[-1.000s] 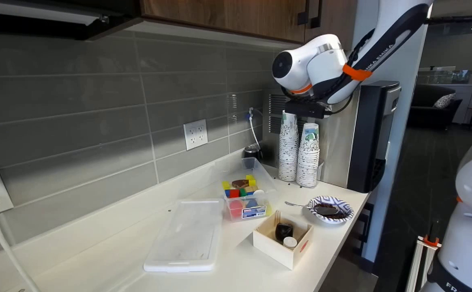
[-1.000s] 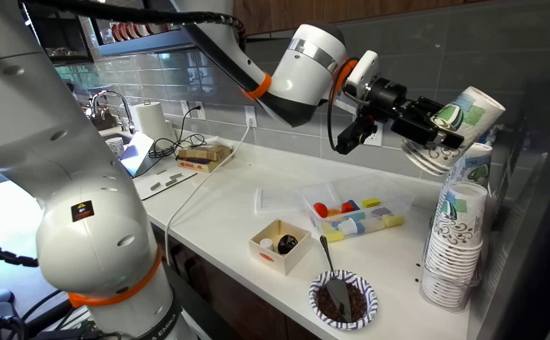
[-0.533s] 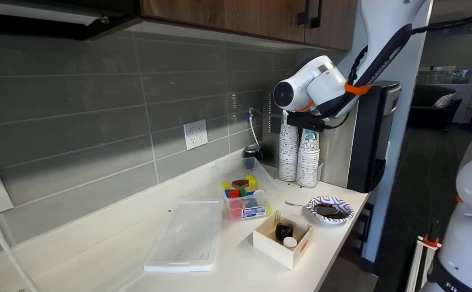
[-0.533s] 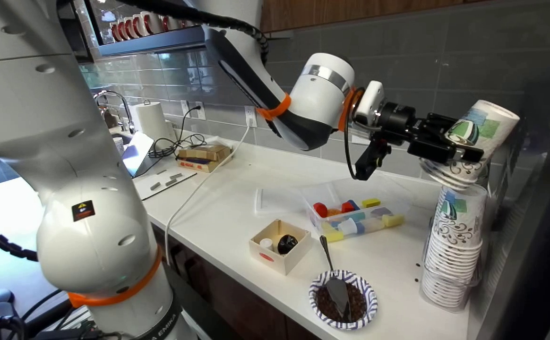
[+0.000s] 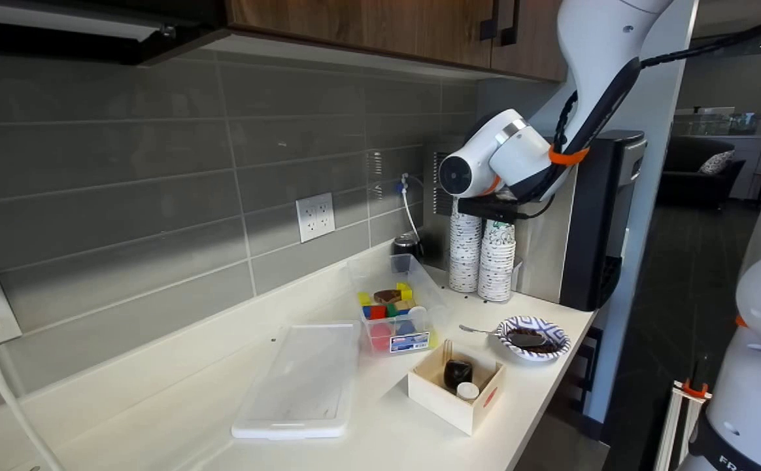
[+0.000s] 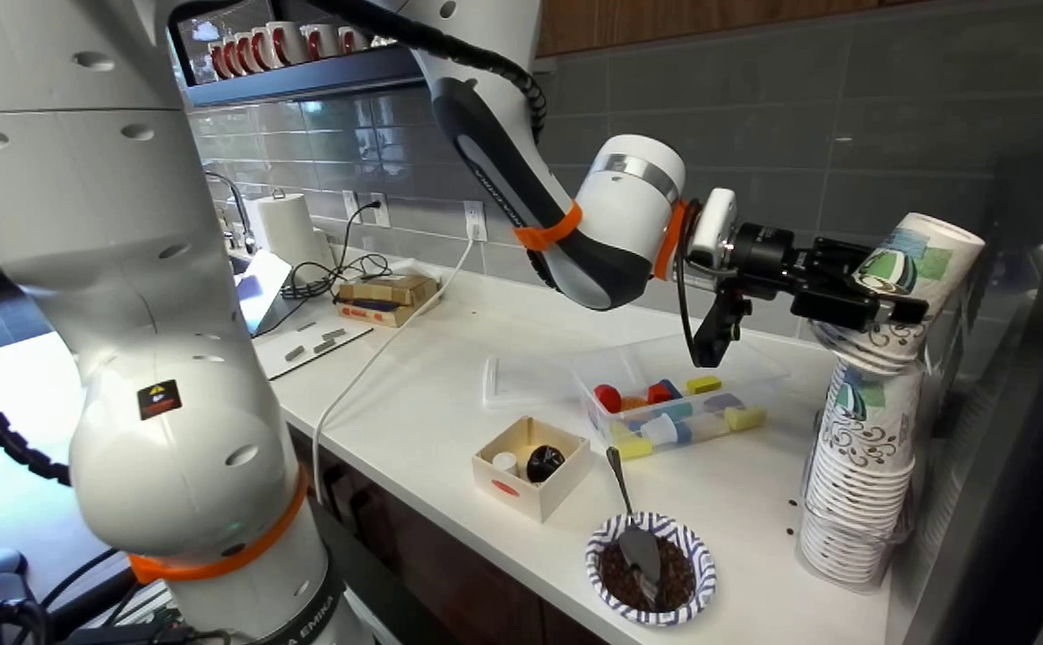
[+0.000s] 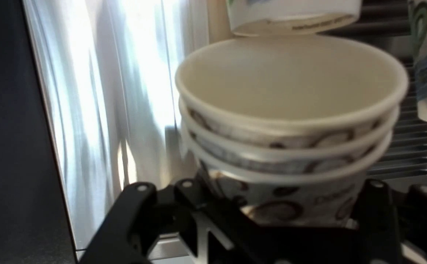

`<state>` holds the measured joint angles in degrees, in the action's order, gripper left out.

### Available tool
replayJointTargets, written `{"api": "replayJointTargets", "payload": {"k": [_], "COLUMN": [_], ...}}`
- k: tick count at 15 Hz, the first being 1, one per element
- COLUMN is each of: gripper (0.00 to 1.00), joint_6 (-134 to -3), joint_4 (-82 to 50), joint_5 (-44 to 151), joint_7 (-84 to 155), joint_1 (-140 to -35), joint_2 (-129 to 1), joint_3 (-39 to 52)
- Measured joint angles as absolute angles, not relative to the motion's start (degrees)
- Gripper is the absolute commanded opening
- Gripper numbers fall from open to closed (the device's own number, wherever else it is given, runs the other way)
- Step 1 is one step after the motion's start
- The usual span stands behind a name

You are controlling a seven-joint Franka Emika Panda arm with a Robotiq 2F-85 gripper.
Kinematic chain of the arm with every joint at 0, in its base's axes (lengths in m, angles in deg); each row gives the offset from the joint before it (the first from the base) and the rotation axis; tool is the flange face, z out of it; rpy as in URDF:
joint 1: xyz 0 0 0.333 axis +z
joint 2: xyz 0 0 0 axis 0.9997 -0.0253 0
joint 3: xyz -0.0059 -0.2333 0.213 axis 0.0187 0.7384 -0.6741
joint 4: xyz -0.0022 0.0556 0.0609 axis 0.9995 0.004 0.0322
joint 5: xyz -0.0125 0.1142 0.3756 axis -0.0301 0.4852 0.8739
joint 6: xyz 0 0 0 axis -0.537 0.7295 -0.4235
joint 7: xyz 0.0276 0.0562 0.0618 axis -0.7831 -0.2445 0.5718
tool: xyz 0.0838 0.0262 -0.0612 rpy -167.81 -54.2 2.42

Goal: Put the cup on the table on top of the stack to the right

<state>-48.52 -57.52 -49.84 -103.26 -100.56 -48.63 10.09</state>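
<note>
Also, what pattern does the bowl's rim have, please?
Bowl rim: bluish zigzags on white, clearest in an exterior view.

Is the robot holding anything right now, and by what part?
Yes: nested, upside-down paper cups, three rims showing in the wrist view. The hand grips the outermost cup's side wall, nearer the rims than the base.

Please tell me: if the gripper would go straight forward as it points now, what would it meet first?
Probably the metal machine, seen ahead in the wrist view. The held cups could brush the stack just below them before that; the depth there is unclear.
</note>
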Motion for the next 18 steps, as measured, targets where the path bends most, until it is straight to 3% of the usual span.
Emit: {"api": "replayJointTargets", "payload": {"k": [18], "gripper": [0.44], "joint_6": [-44.5], "joint_4": [-53.9], "joint_5": [-55.9], "joint_7": [-105.4], "joint_1": [-100.5], "joint_2": [-55.8], "joint_3": [10.7]}}
